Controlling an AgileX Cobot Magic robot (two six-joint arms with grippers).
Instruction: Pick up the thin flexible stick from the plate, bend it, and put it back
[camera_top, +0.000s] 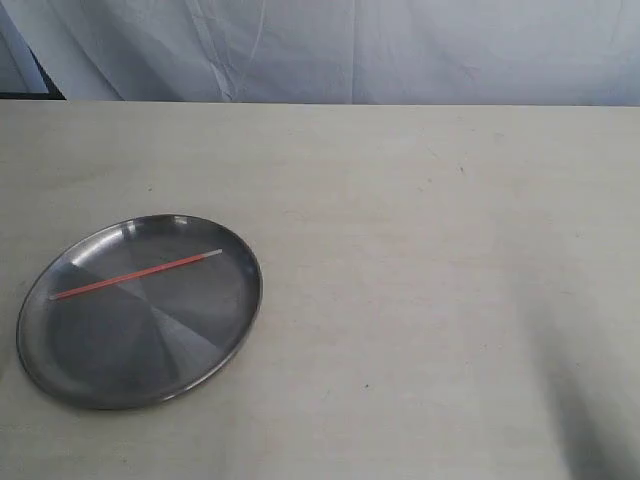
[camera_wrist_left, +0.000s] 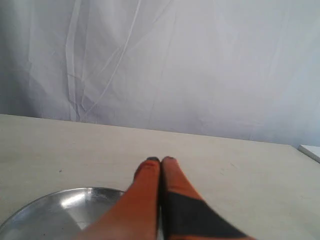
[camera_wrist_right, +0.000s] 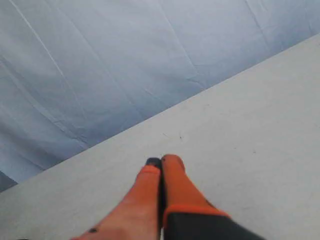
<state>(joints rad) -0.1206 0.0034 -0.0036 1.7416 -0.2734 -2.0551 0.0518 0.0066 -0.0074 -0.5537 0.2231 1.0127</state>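
Plate (camera_top: 140, 345): sits close to the left edge of the counter (camera_top: 430, 300), toward the near-left corner as the exterior view shows it.

Thin flexible stick (camera_top: 137, 275): lies flat inside the plate, diagonally across its far half. Pale end points toward the counter's middle, red-orange end toward the left edge. Both ends look to be within the rim.

Left gripper (camera_wrist_left: 161, 160): 2 fingers pressed together, nothing between them. It hangs short of the plate (camera_wrist_left: 55, 210), aimed at the far edge and the backdrop cloth (camera_wrist_left: 200, 65). The stick is not in that view.

Right gripper (camera_wrist_right: 161, 161): fingers pressed together, empty, over bare counter. No plate in that view.

Neither arm shows in the exterior view.

Step (judgement): pick-up not yet begun.

Next move calls for: right gripper to spread, tip downward and come down astride the stick. The stick is very thin and flat on hard steel, so the fingertips must close right at the surface; it may skid. For the bend, the left gripper would probably need to reach for the other end.
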